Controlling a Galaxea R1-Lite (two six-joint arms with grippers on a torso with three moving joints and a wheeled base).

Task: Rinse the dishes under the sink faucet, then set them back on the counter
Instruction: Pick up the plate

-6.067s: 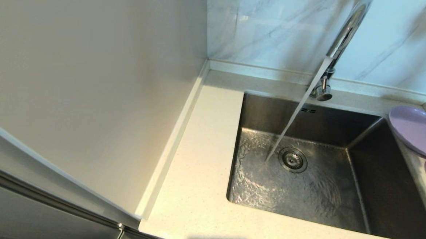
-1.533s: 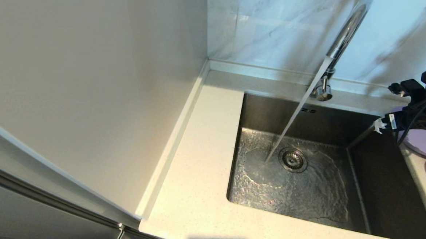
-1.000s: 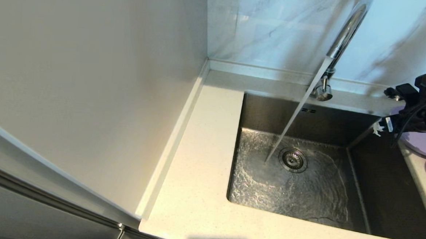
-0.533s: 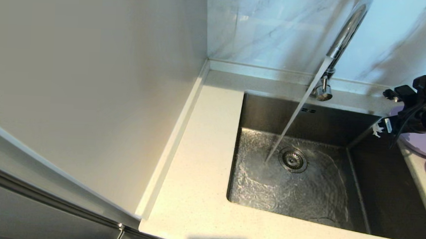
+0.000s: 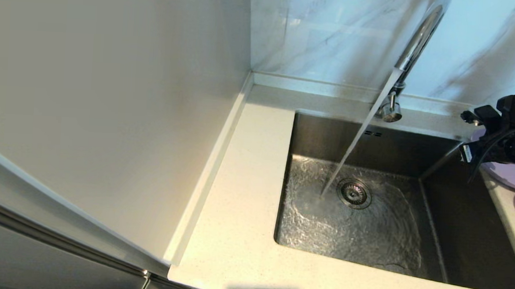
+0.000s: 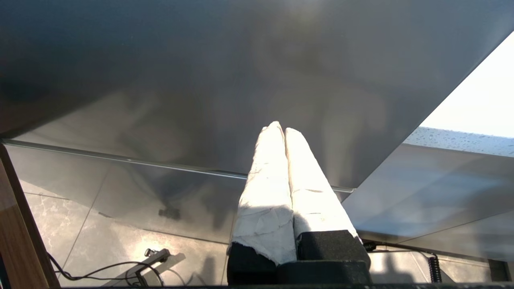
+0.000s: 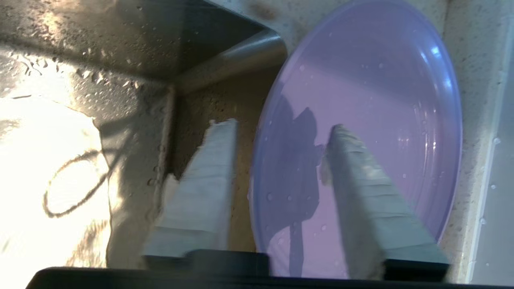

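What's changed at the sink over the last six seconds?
The right gripper has come in over the plate at the sink's far right corner; its fingers now straddle the plate's rim, one either side. Nothing is lifted yet. Water keeps running from the faucet; the plate hasn't moved.

Kitchen corner with a marble-look back wall and a plain side panel.

A pale marble-patterned wall with grey veins runs behind, washed in cool bluish light. To the left stands a smooth, matte beige panel, meeting a brushed metal surface at its lower edge. From the left wrist view, a glossy grey tiled floor shows below, with a wooden edge beside it.
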